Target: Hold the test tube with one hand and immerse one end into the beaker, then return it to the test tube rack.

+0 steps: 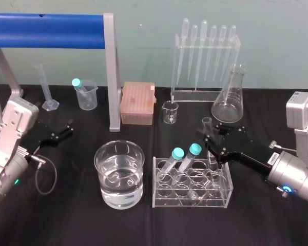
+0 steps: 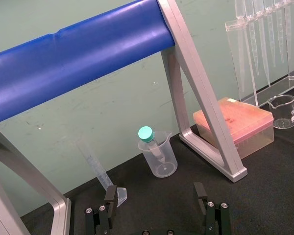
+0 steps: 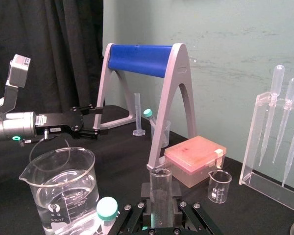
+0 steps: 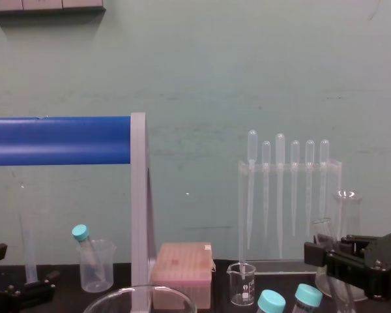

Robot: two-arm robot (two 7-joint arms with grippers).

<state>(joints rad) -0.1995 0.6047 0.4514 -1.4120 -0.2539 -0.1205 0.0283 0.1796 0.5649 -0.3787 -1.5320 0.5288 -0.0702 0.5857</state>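
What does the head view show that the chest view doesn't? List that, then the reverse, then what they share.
Head view, not chest view: the test tube rack and the water in the beaker. Chest view, not head view: a grey strip high on the wall. Both: the right hand shut on the test tube, the left hand open at the left, the pipettes and the pink tip box.

The beaker [image 1: 119, 174] is placed on the bench [image 1: 66, 220], left of the test tube rack [image 1: 215, 197]. The test tube [image 1: 207, 125] is located at the rack's right rear corner. A flask [image 1: 229, 97] is set behind it.
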